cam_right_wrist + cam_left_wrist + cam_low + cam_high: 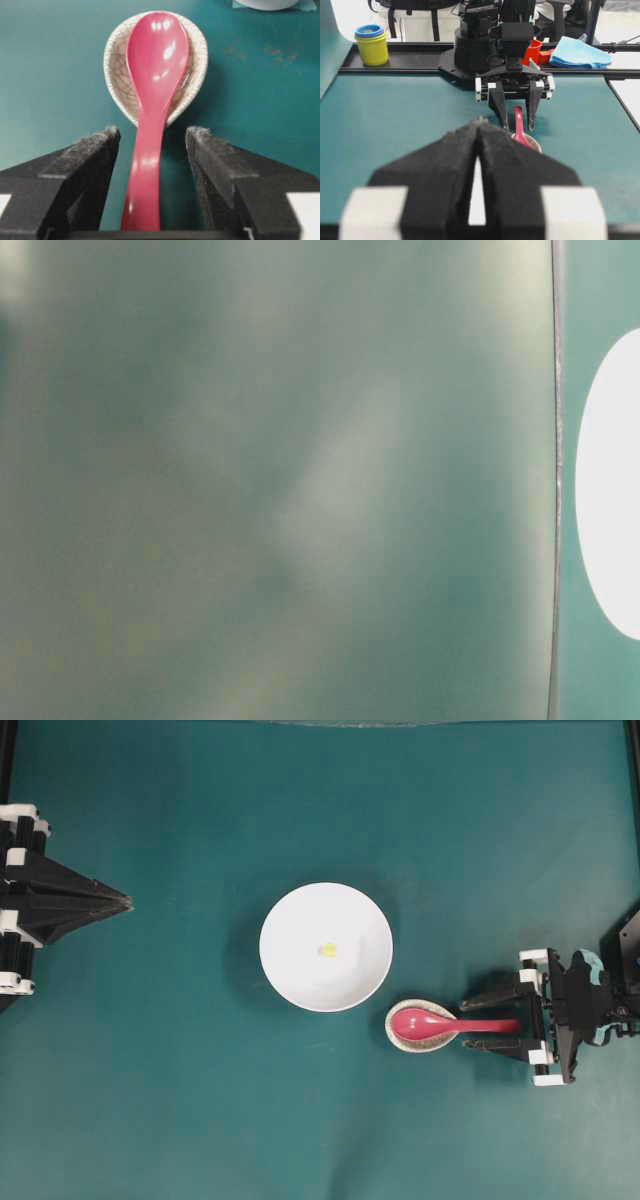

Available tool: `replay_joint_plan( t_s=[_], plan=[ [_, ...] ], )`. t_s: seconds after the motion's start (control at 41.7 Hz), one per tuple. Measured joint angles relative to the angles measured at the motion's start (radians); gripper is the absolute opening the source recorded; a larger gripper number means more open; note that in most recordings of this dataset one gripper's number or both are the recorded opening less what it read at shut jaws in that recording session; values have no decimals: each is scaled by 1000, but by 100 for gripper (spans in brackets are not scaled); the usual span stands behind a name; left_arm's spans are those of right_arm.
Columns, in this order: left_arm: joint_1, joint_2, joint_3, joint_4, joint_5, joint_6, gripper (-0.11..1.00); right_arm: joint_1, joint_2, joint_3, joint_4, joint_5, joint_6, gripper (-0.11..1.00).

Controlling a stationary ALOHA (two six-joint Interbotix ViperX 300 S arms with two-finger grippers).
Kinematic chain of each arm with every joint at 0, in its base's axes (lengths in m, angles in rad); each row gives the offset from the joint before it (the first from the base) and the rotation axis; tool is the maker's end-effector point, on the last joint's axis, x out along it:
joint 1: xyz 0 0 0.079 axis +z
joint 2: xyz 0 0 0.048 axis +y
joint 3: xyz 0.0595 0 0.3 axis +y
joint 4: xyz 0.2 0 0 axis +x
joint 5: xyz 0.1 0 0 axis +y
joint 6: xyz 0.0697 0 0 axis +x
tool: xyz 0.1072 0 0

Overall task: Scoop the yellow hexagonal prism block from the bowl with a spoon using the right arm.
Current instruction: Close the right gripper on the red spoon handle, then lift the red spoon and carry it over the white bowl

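Observation:
The tiny yellow hexagonal prism block (327,949) lies near the middle of the white bowl (290,920) at the table's centre. The red-pink spoon (440,1021) rests with its scoop in a small speckled dish (400,1036) just right of the bowl, handle pointing right. My right gripper (470,1022) is open with its fingers on either side of the handle, not touching it; in the right wrist view the spoon (152,100) runs between the fingers (95,150). My left gripper (125,902) is shut and empty at the far left, and the left wrist view (479,125) shows the same.
The speckled dish (117,70) sits on the teal mat. Behind the table are a yellow cup stack (371,45), a blue cloth (580,52) and a red object (533,50). The table-level view is blurred, with a white bowl part (610,490) at right.

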Motion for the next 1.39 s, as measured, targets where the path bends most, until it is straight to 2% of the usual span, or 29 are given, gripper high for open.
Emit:
replay_joint_plan(
  t_s=[0.408,0.888,1.008,1.2,1.392],
  plan=[
    [0,0,0,0,2,0,2,2,2,-3,0,-5,-15,52],
    [2,0,0,0,2,0,2,2,0,-3,0,-14,-17,51],
    [0,0,0,0,0,0,2,2,0,-3,0,-14,-17,44],
    [0,0,0,0,2,0,2,3,0,-5,0,-14,-17,27],
    [0,0,0,0,2,0,2,2,-5,-3,0,-14,-17,25]
  ],
)
